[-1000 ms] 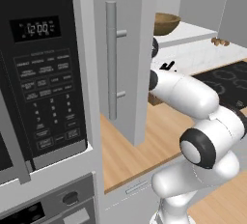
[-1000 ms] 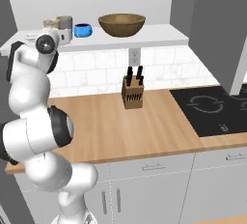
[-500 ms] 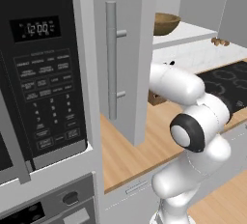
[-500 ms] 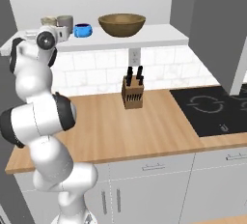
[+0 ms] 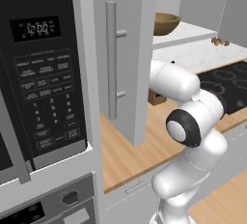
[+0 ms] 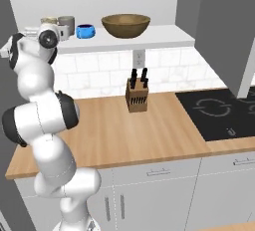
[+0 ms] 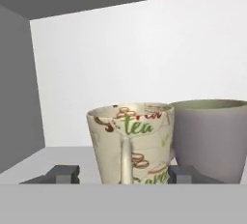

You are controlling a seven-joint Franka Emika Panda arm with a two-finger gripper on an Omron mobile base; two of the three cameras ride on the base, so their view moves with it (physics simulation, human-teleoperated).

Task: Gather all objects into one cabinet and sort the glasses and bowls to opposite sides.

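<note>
In the hand view a cream mug [image 7: 129, 143] printed with "tea" stands on the white shelf [image 7: 58, 156] of the cabinet, handle towards me. My gripper [image 7: 124, 174] is open, one fingertip on each side of the mug's base with a gap on the left. A grey mug [image 7: 210, 138] stands touching or nearly touching the cream one on its right. In the right base view both mugs [image 6: 60, 23] sit at the shelf's left end, behind my hand. The blue bowl [image 6: 85, 31] is beside them and the wooden bowl [image 6: 126, 25] further right.
The open grey cabinet door [image 5: 128, 59] with its bar handle [image 5: 112, 59] hangs left of the arm. A black microwave [image 5: 43, 73] is further left. A knife block [image 6: 137, 95] stands on the wooden counter [image 6: 149, 135]. The black cooktop [image 6: 224, 113] lies at the right.
The arm's elbow has folded up and in towards the shelf, while the hand has stayed at the shelf's left end by the mugs.
</note>
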